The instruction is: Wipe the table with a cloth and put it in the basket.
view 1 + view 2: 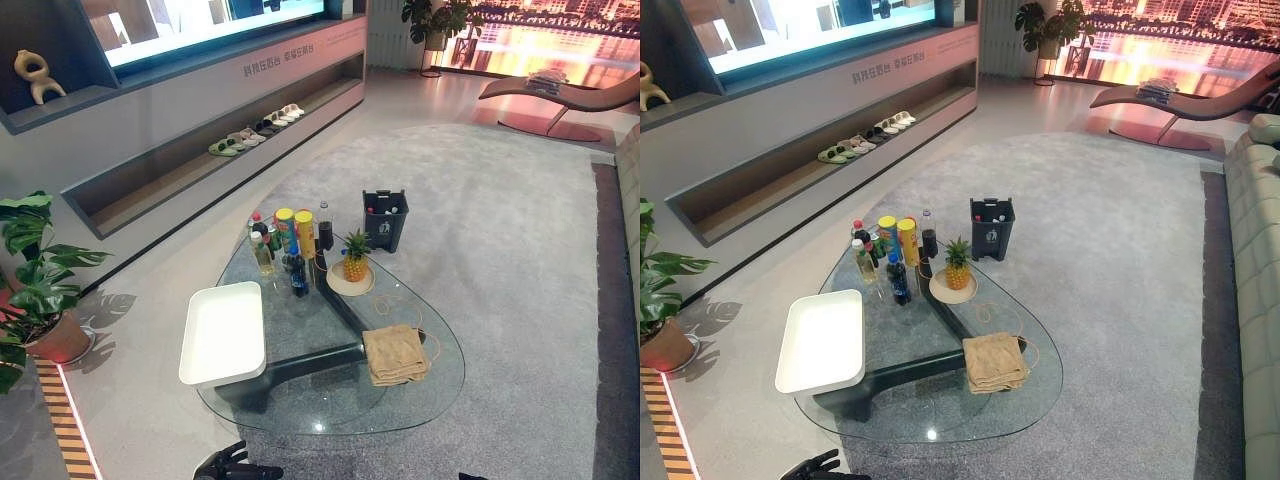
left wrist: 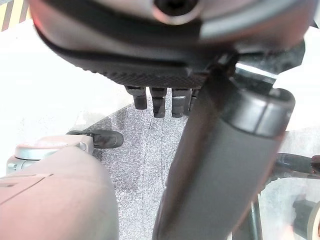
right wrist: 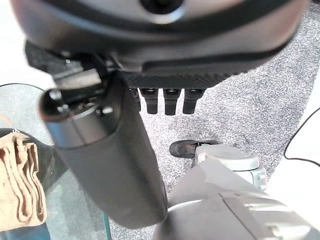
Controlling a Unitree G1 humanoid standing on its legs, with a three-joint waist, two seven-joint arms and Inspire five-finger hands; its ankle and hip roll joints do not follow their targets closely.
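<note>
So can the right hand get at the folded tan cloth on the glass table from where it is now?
Probably yes. The folded tan cloth lies alone near the round glass table's near right edge, with nothing stacked on or against it. The right hand hangs open beside that edge and holds nothing, and it is already above tabletop height.

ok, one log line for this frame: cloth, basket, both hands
cloth: folded on glass table, untouched | basket: white, on table, empty | left hand: low, off table, open | right hand: open, holding nothing

Tan cloth [image 1: 396,353] on clear glass table [image 1: 330,420]; white tray [image 1: 224,333]; dark navy basket [image 1: 385,220]; grey speckled carpet [image 1: 500,230].
</note>
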